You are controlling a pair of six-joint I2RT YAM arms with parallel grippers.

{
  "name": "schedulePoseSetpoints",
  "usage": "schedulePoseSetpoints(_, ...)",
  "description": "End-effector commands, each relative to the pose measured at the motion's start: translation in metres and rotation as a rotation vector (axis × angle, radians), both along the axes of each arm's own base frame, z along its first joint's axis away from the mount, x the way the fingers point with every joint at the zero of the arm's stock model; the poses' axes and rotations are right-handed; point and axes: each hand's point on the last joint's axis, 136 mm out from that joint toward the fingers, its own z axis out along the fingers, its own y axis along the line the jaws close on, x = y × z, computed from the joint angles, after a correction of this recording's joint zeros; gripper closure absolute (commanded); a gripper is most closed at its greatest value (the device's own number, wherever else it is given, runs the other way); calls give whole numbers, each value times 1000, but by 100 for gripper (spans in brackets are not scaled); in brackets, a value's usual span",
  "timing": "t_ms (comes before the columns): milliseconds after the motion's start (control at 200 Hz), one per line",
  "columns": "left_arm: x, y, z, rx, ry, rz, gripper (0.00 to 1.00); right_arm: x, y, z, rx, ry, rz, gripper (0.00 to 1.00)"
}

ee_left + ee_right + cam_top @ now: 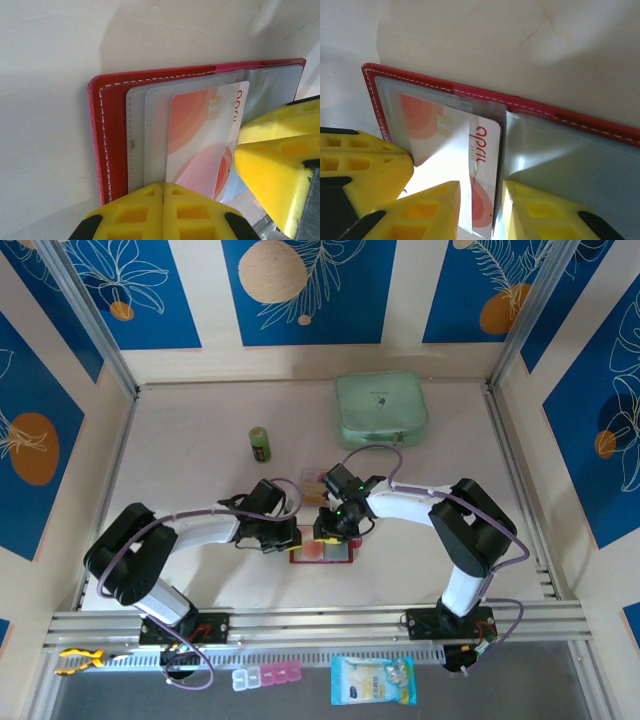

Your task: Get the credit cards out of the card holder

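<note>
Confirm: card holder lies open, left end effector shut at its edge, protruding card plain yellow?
No: the credit card is white with orange-red shapes, not plain yellow; the right wrist view shows it. The card holder is open and the left end effector shut at its edge.

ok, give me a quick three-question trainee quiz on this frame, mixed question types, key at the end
1. What word is printed on the credit card that sticks out of the card holder?
2. True or false: the left hand has its fingers spread wide apart.
3. Which item sits at the far side of the table, beyond the holder?
A) a mint green case
B) a blue bowl
C) a white mug

Key:
1. april
2. False. Its fingers are shut together at the holder's near edge.
3. A
</note>
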Motion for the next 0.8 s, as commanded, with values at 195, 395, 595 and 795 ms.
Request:
schedulePoseSetpoints(195, -3, 6, -9, 61, 23, -5, 99, -6, 6, -2, 79, 55, -13, 72)
schedulePoseSetpoints(395, -4, 6, -10, 61, 26, -4, 99, -6, 10, 5, 148, 59, -26, 72)
schedulePoseSetpoints(595, -4, 6, -11, 62, 28, -4, 99, -5, 11, 14, 200, 50, -39, 74)
schedulePoseSetpoints(795, -4, 6, -11, 61, 27, -4, 99, -4, 10, 17, 211, 49, -47, 77)
